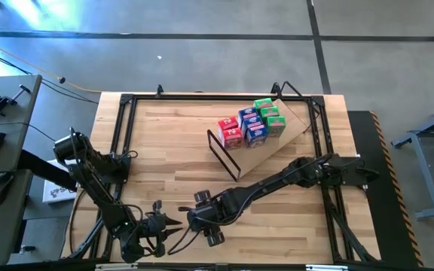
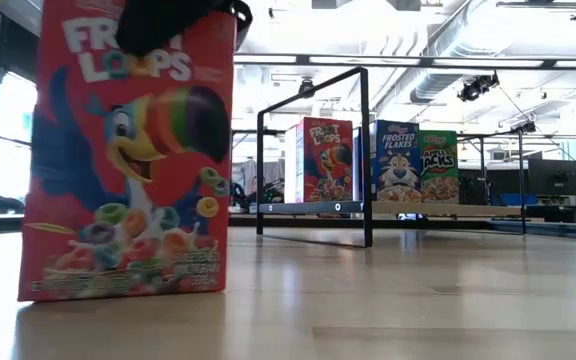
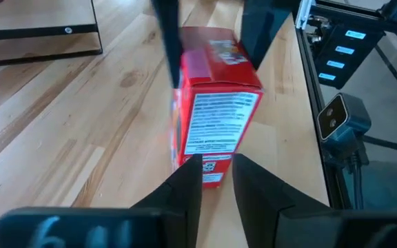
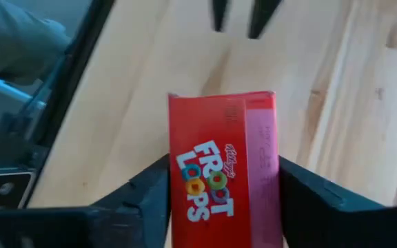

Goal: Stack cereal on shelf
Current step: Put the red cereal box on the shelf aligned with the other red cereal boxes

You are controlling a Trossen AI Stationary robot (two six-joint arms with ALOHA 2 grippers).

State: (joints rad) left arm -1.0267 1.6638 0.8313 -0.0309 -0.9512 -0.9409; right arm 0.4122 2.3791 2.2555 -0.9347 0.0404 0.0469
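A red Froot Loops cereal box hangs upright near the table's near edge, its base just off the wood. It also shows in the left wrist view. My right gripper is shut on its top end. My left gripper is narrowly open and level just left of the box, its tips pointing at it without touching. The shelf is a slanted plywood board with a black wire frame at the table's far right. Several red, blue and green boxes stand on it. My right gripper pinches the red box near its top end between its two fingers. One finger is on the printed front and the other on the back. The fingers come from above, pointing down. The box hangs upright with its base just above the table.
Black frame rails run around the tabletop. A small camera unit sits at the near edge, close to the box. Bare wood lies between the box and the shelf. The shelf's frame and boxes also show in the low view.
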